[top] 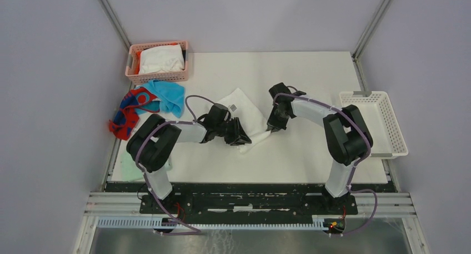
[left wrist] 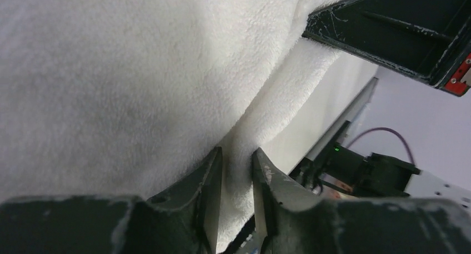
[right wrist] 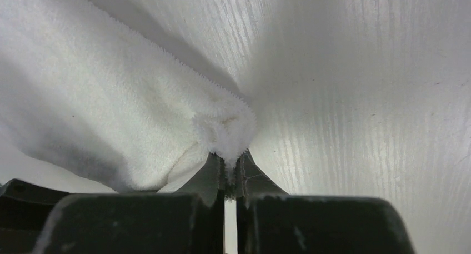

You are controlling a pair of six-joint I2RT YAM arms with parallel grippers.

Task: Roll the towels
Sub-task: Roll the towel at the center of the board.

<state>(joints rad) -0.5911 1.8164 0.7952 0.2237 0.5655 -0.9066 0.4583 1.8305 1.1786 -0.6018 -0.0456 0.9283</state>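
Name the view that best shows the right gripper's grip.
Right wrist: the right gripper is shut on the white towel at a corner, close up. Top external shows it small, from above; left wrist misses that grip.

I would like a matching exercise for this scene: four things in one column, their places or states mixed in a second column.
1 white towel
2 turquoise towel
3 pink basket
4 white basket

A on the right side, empty
B pinched by left gripper and right gripper
C lying against the red towel
D holds a white cloth

Pairs: 1-B, 2-C, 3-D, 4-A
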